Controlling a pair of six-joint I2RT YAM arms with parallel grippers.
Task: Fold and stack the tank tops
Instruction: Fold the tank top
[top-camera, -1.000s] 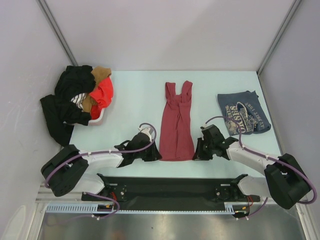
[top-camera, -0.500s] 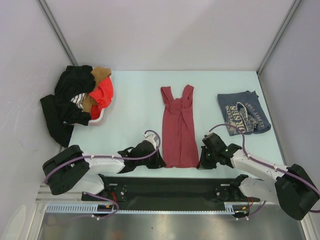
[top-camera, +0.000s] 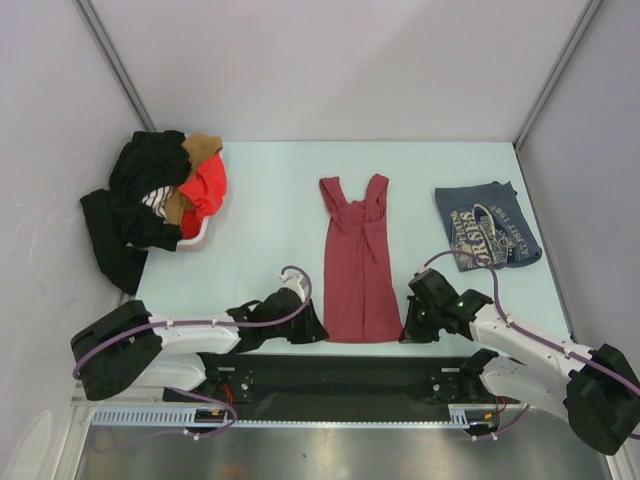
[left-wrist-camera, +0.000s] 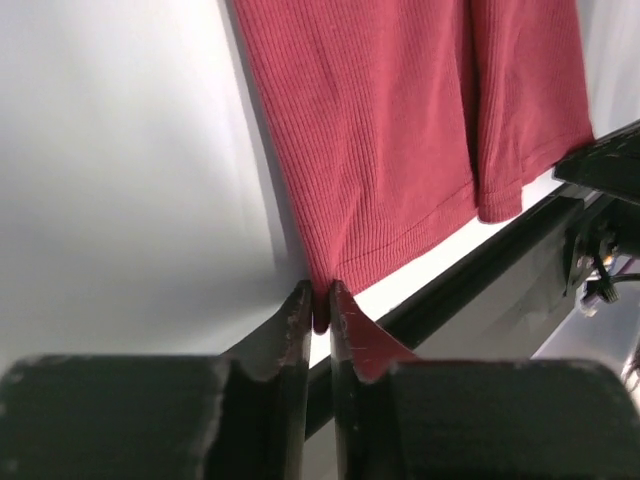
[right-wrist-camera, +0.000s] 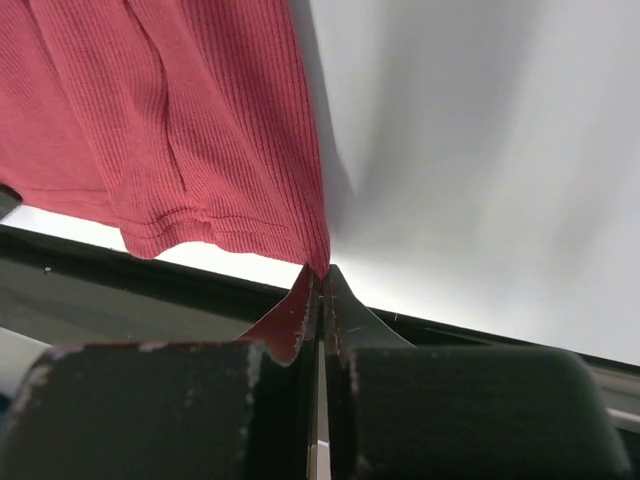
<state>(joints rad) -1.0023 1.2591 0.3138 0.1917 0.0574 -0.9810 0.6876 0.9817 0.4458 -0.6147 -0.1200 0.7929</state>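
1. Pinching the L hem corner of the maroon tank top, the left gripper has its jaws clenched on the fabric.
2. The right gripper clamps the R hem corner.
3. The top lies flat in the middle of the table, hem at the near edge; the blue-grey tank top is well apart, on the R side.

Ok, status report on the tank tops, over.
Both shut: left gripper and right gripper each on a bottom corner of the maroon top. Top flat, unfolded. On right, blue-grey top, apart. Far left, clothes pile, out of the way.
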